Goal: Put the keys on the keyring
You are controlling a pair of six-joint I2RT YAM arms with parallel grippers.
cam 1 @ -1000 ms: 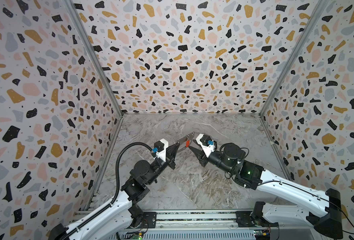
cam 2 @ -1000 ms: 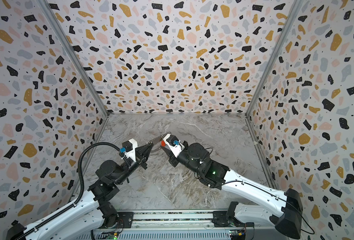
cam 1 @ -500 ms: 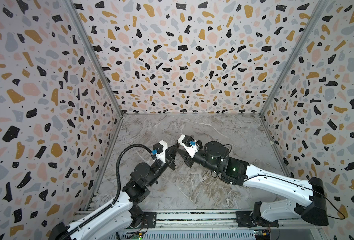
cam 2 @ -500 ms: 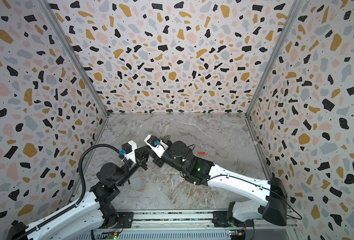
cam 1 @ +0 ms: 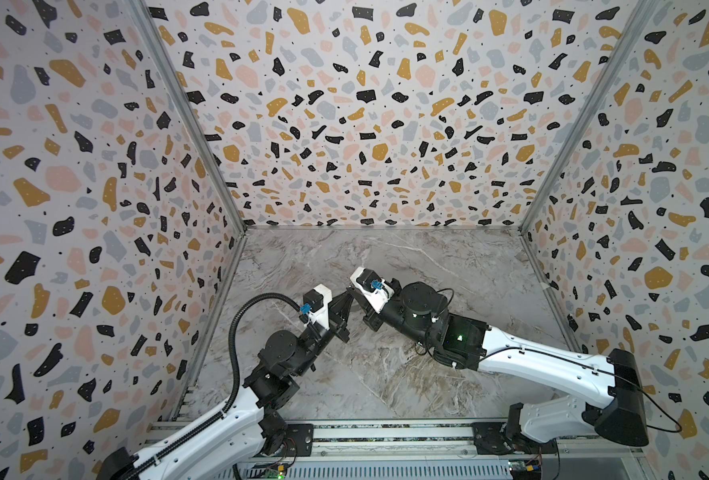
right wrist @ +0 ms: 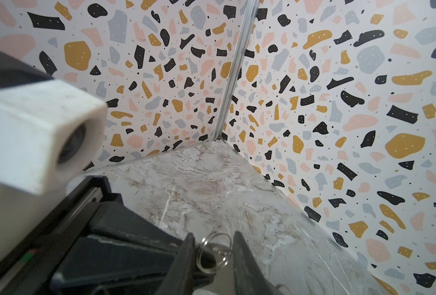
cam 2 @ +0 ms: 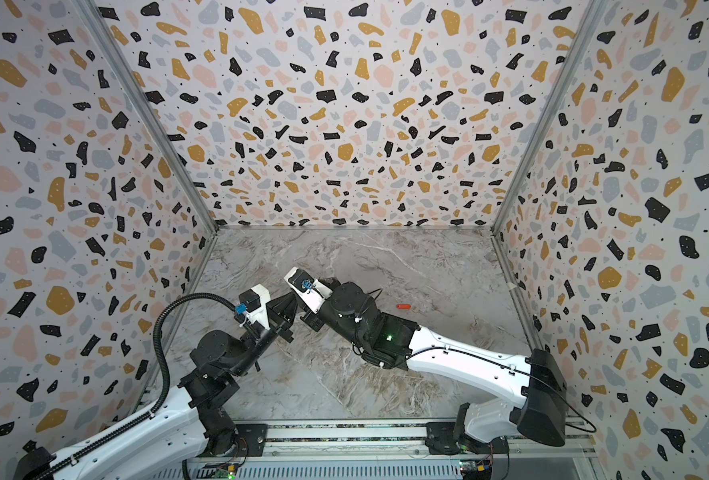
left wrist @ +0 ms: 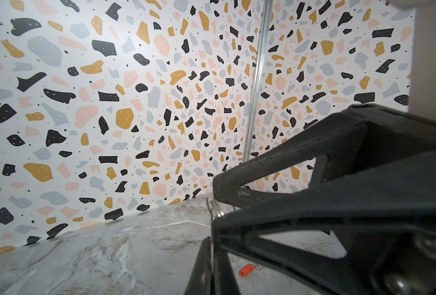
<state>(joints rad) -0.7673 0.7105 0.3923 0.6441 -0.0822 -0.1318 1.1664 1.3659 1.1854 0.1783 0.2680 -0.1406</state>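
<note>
Marbled floor (cam 1: 448,266) within speckled walls (cam 1: 344,124) was noted. Left gripper (left wrist: 215,203) was closed, with wire loops of the keyring (right wrist: 213,252) showing at its tips; judged clamped on it. Right gripper (right wrist: 214,236) had its fingers apart, the keyring directly ahead between them. One red-tagged key (cam 2: 403,306) lay on the floor behind the right gripper, beside that arm, well apart, long axis pointing roughly toward the gripper. Right arm was nearer. Second key not seen.
</note>
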